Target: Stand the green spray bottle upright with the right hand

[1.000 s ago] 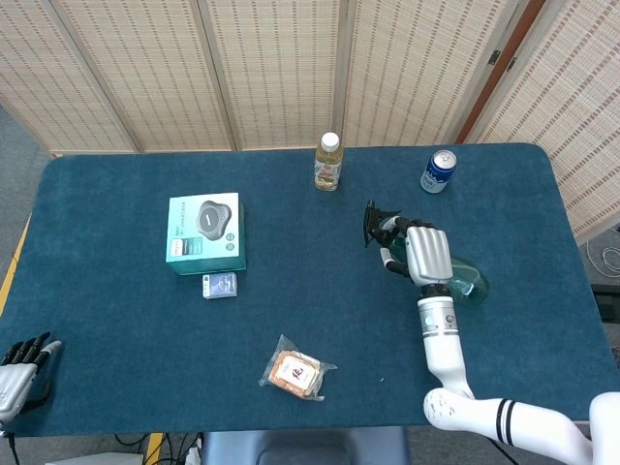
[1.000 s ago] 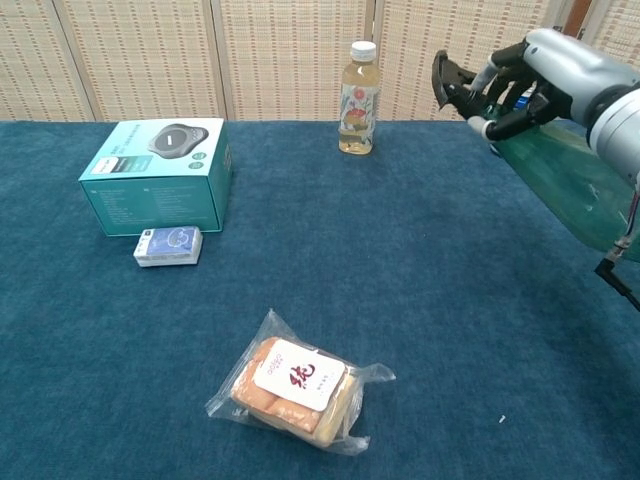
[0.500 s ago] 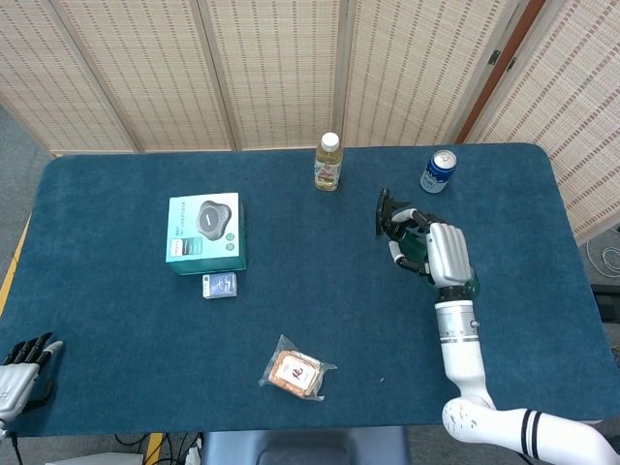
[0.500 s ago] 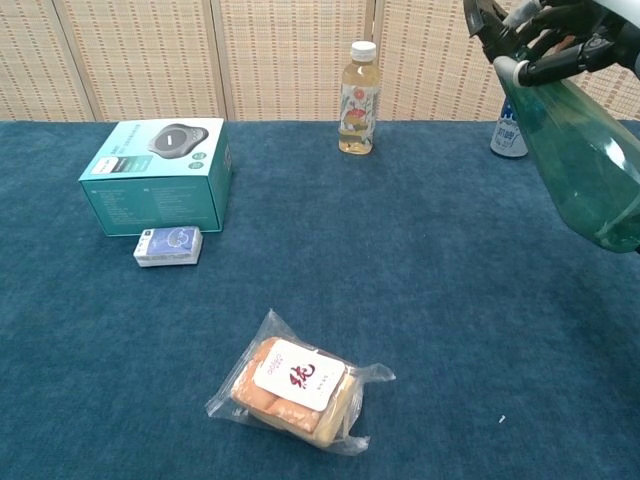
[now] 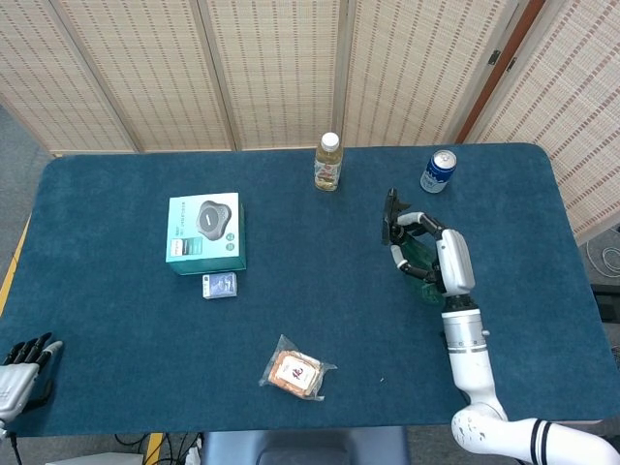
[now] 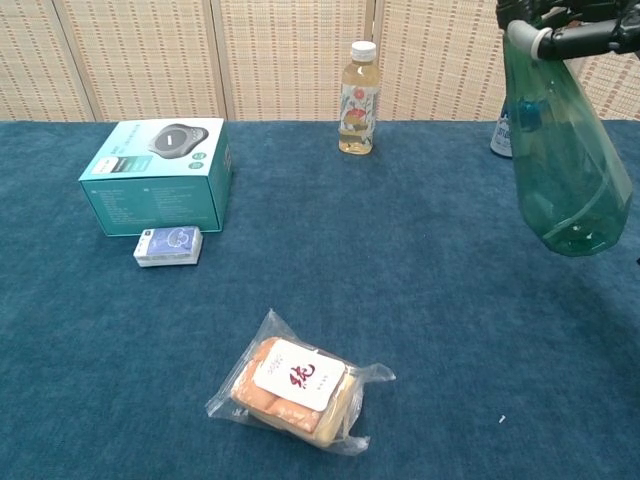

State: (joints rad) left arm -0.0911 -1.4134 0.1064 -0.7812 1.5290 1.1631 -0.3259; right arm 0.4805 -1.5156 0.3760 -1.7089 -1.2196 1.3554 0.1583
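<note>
The green spray bottle (image 6: 562,150) hangs nearly upright in the air at the right of the chest view, its rounded base a little above the blue tabletop. My right hand (image 5: 436,254) grips it at the neck, just under the black trigger head (image 5: 390,215); in the chest view only the fingers (image 6: 580,22) show at the top edge. From the head view the bottle's body (image 5: 422,274) is mostly hidden under the hand. My left hand (image 5: 21,360) rests at the near left corner of the table, holding nothing, fingers loosely apart.
A teal box (image 5: 204,232) and a small blue card pack (image 5: 220,285) lie at the left. A wrapped snack (image 6: 296,392) lies near the front. A yellow drink bottle (image 5: 328,162) and a blue can (image 5: 438,171) stand at the back edge.
My right hand has lifted the green spray bottle and swung it from a steep slant to nearly upright, shifting slightly right. The left hand has stayed still.
</note>
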